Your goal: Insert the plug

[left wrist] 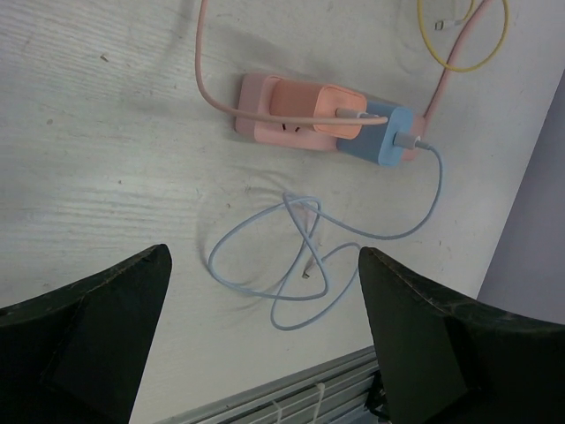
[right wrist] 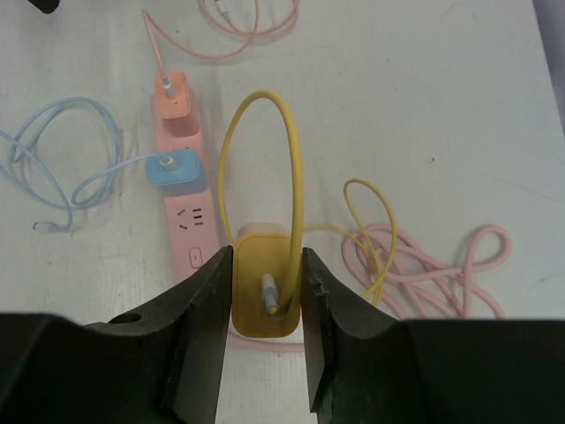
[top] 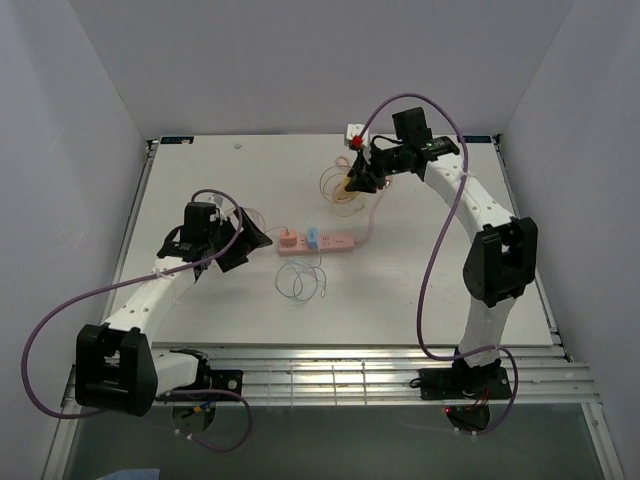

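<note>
At the far side of the worktop (top: 200,170), seen from above, the right pincer (top: 352,182) is closed around a small yellow charger plug (top: 347,184). The plug is hard to make out between the fingers. It sits over coiled cables, well apart from the pink power strip (top: 335,243) in the middle. The left pincer (top: 255,238) sits just left of the strip.

From the left wrist, its fingers (left wrist: 115,327) are spread wide and grip nothing, and their bases are cut off by the frame. Beyond them the strip carries a pink charger (left wrist: 309,106) and a blue charger (left wrist: 380,141) side by side. A pale blue cable (left wrist: 440,181) loops loose on the worktop.

From the right wrist, the plug is square-bodied and clamped on both sides. Its yellow cable (right wrist: 296,168) arches out of its upper face, and its prongs are hidden. One bare socket shows on the strip past the blue charger.
</note>
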Robot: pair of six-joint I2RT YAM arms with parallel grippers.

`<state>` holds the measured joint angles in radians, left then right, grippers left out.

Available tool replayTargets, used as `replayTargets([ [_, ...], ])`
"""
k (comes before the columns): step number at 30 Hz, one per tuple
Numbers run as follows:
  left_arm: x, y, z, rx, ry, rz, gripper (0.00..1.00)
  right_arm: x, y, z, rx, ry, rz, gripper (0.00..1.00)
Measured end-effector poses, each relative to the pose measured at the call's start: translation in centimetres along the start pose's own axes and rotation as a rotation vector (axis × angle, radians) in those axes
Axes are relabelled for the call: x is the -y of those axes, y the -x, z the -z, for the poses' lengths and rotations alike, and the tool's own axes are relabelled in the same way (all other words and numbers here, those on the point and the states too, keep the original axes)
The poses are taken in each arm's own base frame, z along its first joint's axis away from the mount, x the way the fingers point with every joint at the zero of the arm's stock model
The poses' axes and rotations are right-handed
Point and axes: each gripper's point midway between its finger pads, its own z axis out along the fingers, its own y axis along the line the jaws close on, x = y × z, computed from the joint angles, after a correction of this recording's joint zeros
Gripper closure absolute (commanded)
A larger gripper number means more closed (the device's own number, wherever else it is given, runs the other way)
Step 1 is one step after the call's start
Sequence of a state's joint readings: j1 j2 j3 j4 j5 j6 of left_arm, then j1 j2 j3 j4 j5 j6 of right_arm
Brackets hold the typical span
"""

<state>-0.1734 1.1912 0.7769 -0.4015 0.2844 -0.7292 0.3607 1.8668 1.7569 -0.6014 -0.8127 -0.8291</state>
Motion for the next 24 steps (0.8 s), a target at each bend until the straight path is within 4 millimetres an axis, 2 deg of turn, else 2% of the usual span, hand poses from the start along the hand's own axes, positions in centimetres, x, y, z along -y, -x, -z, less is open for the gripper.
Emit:
replayTargets([
  [4,-0.7,-1.1,-1.2,-0.047,-0.007,0.009,0.02,-0.1,-2.1,-1.9,-0.049,0.058,-0.048,0.92],
  [9,-1.3,-1.7,-2.3,-0.068,-0.008,0.008,0.02,-1.7,-3.9,-3.6,-0.108,0.109,-0.095,0.92],
  [17,-2.5,-2.5,-4.7,-0.103,-0.009,0.024,0.1,-4.4,-4.5,-6.3,-0.148,0.153,-0.079,0.92],
  [21,-2.2,-2.2,-5.5,-0.098,-0.032,0.023,0.16,-4.2,-4.4,-7.0,-0.141,0.137,-0.069,0.92],
  [24,-2.0,-2.1,-5.9,-0.094,-0.046,0.026,0.24,-4.1,-4.3,-7.2,-0.14,0.129,-0.077,0.92],
])
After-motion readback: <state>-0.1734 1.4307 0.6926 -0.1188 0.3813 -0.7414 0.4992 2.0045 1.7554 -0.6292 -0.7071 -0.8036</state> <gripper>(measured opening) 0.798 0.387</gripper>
